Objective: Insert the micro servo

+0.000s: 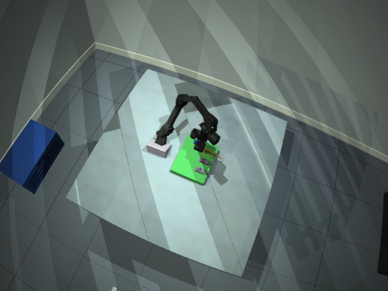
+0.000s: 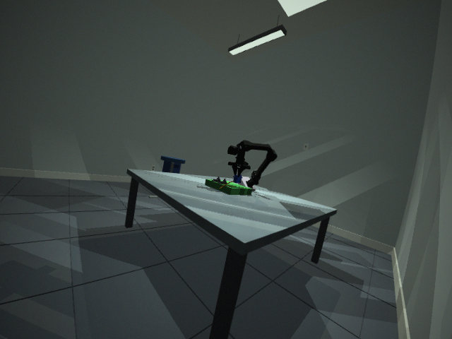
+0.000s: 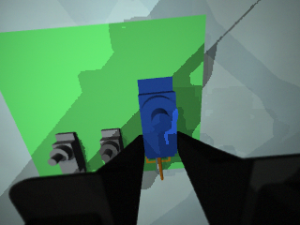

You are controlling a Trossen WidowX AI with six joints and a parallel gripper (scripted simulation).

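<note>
We're seeing the gripper (image 3: pixel 159 141) clamping the blue servo (image 3: pixel 158 123) over the green deck (image 1: pixel 185 164), sitting on a pale table (image 2: pixel 233 219) in a dim tiled room.

My arm (image 1: pixel 175 113) is matte black all over, built of slim boxy links joined by rounded, chunky joints. It rises from a pale grey block base (image 1: pixel 151 149). My tool (image 3: pixel 160 157) ends in two broad, flat black fingers with angled inner edges.
</note>
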